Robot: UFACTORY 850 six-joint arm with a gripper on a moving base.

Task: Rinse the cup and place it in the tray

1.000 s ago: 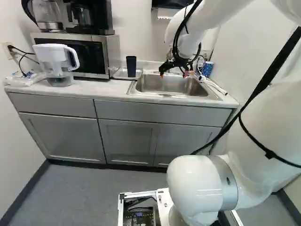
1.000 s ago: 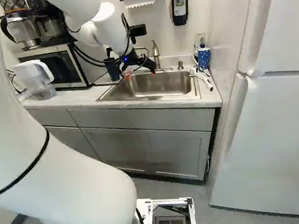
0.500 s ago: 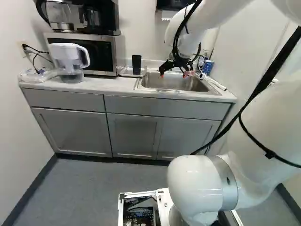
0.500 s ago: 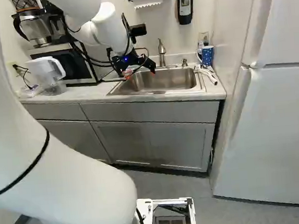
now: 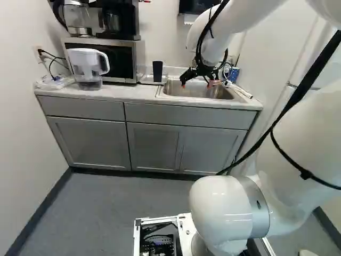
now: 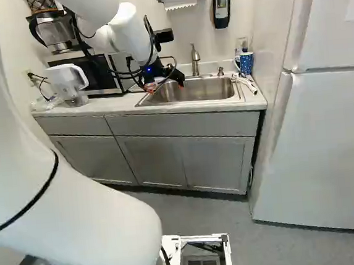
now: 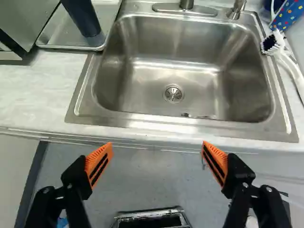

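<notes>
my white arm [image 5: 248, 15] reaching forward and bent downward, my tool [image 5: 196, 84] spread wide near the sink [image 7: 152, 47], dark tumbler [image 7: 84, 18] standing in the tray [image 7: 61, 42] on the worktop [image 7: 40, 88], just left of the sink

Base [image 5: 185, 230] now farther back from the counter [image 5: 125, 95]

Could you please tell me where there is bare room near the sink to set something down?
Bare: the counter before the tray, between pitcher and sink, and the sink's floor. Crowded: the sink's side away from the tray, with brush and dotted cup; the tray holds the dark cup.
</notes>
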